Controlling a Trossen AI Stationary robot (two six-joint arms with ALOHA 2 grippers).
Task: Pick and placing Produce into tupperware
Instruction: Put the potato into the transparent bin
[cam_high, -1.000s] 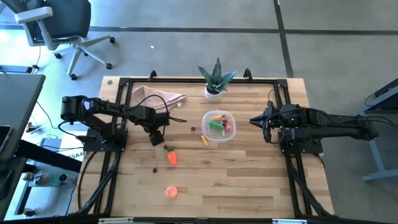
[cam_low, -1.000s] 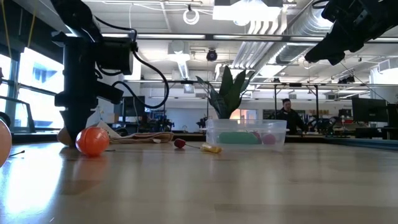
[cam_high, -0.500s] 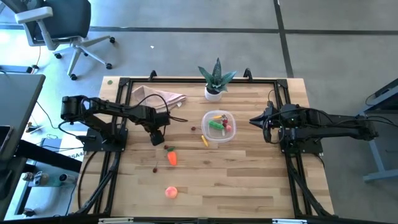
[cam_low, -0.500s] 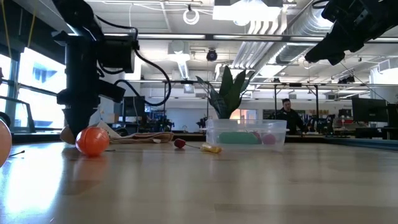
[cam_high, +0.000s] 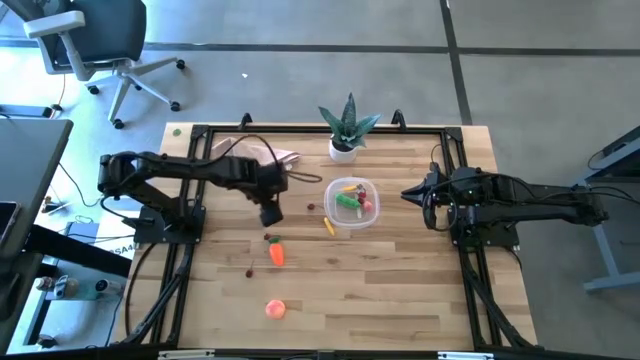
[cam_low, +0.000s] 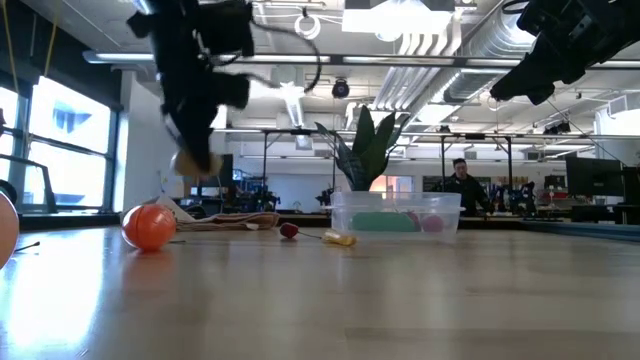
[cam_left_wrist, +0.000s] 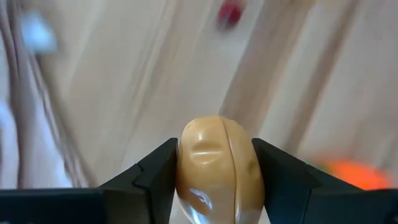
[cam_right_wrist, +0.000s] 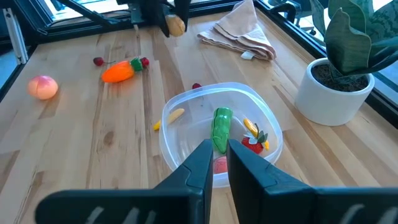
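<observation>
My left gripper (cam_high: 271, 214) hangs above the table to the left of the tupperware (cam_high: 331, 196) and is shut on a small tan rounded produce piece (cam_left_wrist: 217, 163), which also shows in the low view (cam_low: 188, 160). The clear tupperware (cam_right_wrist: 171, 107) holds a green pod (cam_right_wrist: 221, 127), red and yellow bits. An orange carrot (cam_high: 276, 254), a peach (cam_high: 275, 309), a yellow strip (cam_high: 328, 226) and a red piece (cam_high: 310, 207) lie on the table. My right gripper (cam_high: 407, 193) waits, shut, on the tupperware's right side, off the table. My left gripper pinches the tan piece between its two fingers (cam_left_wrist: 155, 171), one on each of its opposite sides (cam_left_wrist: 185, 158). The fingers come from above, pointing down. The piece is lifted clear of the table (cam_low: 188, 160).
A beige cloth (cam_high: 257, 158) lies at the far left of the table. A potted spiky plant (cam_high: 346, 128) stands at the far edge, just behind the tupperware. Small dark pieces (cam_high: 249, 270) sit near the carrot. Black frame rails (cam_high: 470, 270) run along the table's sides.
My left gripper has risen from the table beside the carrot, carrying the tan piece clear of the wood, and has moved toward the table's right and slightly toward the far edge, nearer the tupperware. It has stayed shut on the piece.
</observation>
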